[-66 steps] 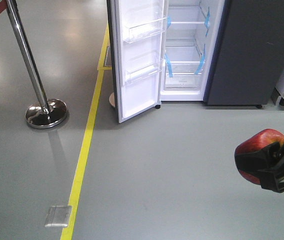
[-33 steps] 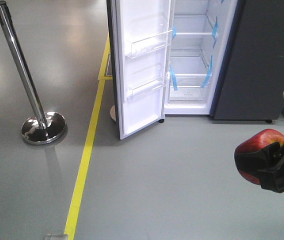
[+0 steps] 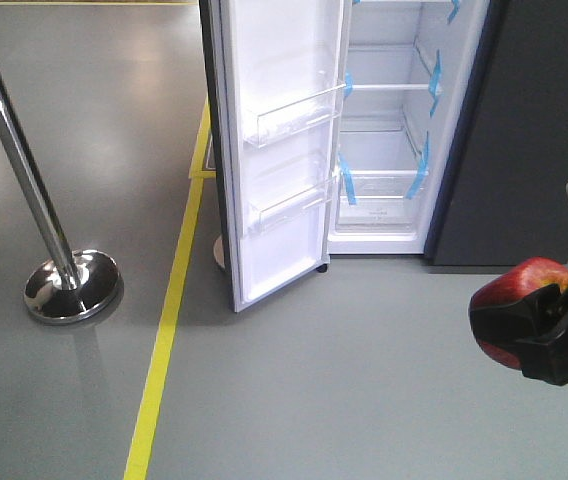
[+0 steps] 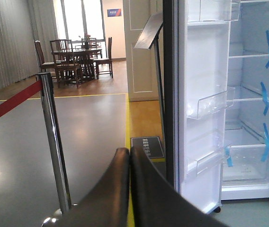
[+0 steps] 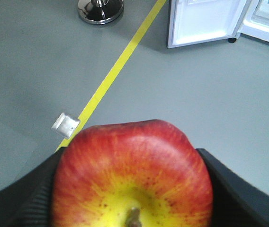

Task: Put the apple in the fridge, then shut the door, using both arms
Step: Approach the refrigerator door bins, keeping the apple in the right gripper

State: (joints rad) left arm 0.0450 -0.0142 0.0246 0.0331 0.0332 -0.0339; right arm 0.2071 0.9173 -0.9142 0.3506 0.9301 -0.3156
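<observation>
Nearest the cameras, the apple (image 5: pixel 132 175) sits clamped in the right gripper (image 5: pixel 132 191), black fingers (image 5: pixel 30 198) pressed to both sides and the stem dimple facing the wrist lens. The front view shows the same hold low at the right edge, the apple (image 3: pixel 524 285) carried above bare grey floor. The left gripper (image 4: pixel 129 189) has its fingers pressed together with nothing between them. On the floor ahead, a yellow line (image 3: pixel 169 330) runs toward the fridge, a small metal floor plate (image 5: pixel 66 125) lies beside it, and a chrome stanchion (image 3: pixel 24 180) stands well to the left. Beyond that the door (image 3: pixel 284 150) hangs wide open, its clear bins (image 3: pixel 294 110) empty. Behind it the fridge (image 3: pixel 389 150) shows white shelves and blue tape strips (image 3: pixel 348 180). So I judge the task to be in its approach: the apple is picked up and the door is open. The apple is well short of any shelf, and both the placing and the closing remain. Against the earlier front views, the fridge fills more of the frame and sits lower in it. The stanchion has slid left and down, and the floor plate has dropped out of the front view. This suggests the base has rolled closer, while the apple holds the same spot in frame.
</observation>
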